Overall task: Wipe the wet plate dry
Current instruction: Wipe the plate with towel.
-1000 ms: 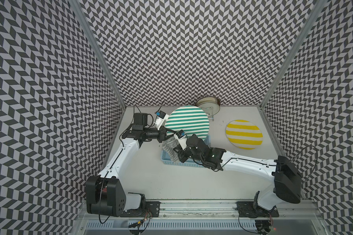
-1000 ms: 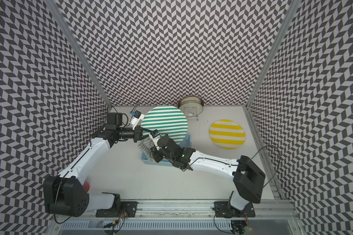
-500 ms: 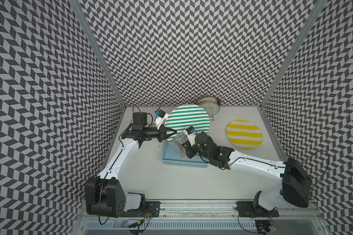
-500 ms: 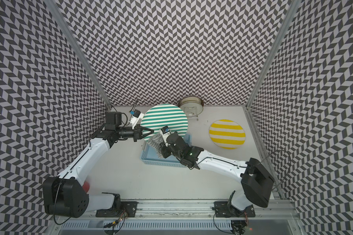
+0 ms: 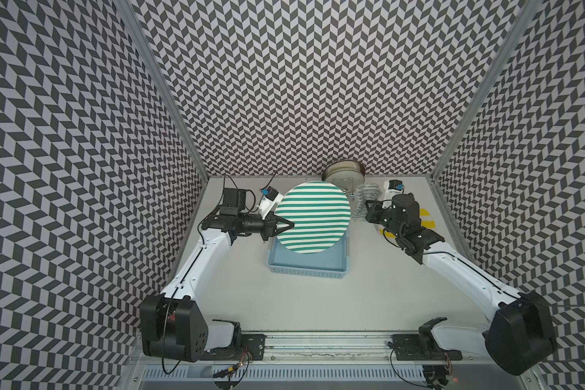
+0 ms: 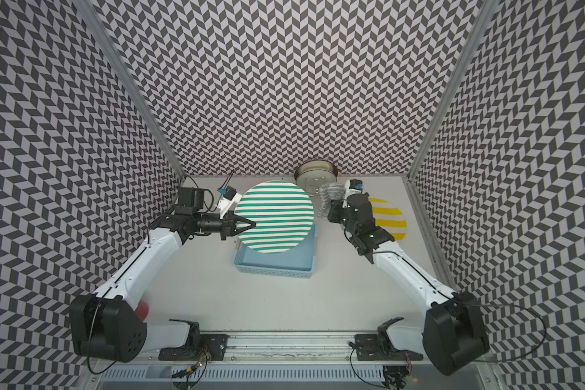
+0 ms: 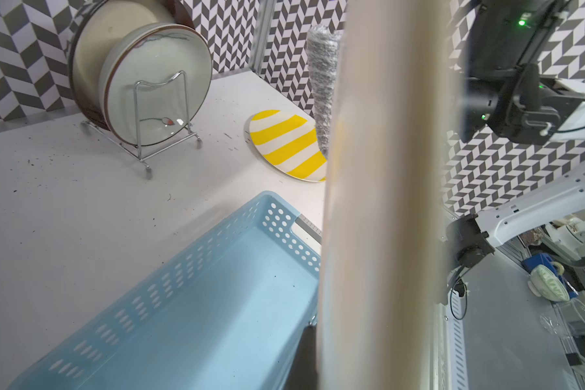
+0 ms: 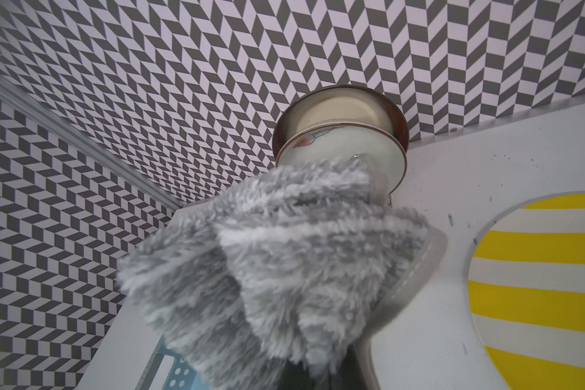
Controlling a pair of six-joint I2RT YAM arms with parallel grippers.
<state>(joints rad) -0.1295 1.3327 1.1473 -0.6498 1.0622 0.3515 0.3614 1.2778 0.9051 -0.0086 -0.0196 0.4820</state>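
Observation:
A round plate with green and white stripes hangs face-up over the blue basket. My left gripper is shut on its left rim. In the left wrist view the plate's edge is a blurred beige band close to the lens. My right gripper is shut on a fluffy grey cloth. It hovers just right of the plate, apart from it. The cloth hangs behind the plate's edge.
A blue perforated basket sits under the plate. A wire rack with cream plates stands at the back wall. A yellow-striped plate lies flat at the right, under my right arm.
My right gripper carried the cloth from the plate's near-left side, over the basket, across to the plate's right side near the rack. The left arm and plate barely moved.

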